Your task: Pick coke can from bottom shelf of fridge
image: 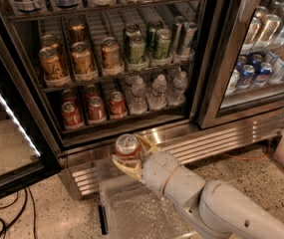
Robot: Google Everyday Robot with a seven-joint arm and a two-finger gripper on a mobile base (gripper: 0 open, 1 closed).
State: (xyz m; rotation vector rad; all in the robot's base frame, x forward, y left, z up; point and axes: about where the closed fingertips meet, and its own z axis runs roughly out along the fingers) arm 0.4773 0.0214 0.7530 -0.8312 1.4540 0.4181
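Your pincer (pixel 131 156) hangs before the black-framed fridge (pixel 212 59) and its ribbed steel base, just below the dark wire bottom shelf (pixel 131 119), curved cream fingers (pixel 123 167) closed round the coke can (pixel 127 146), a red silver-topped cylinder.

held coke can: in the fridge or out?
Out. The gripper holds the coke can in front of the fridge's steel base, below the bottom shelf.
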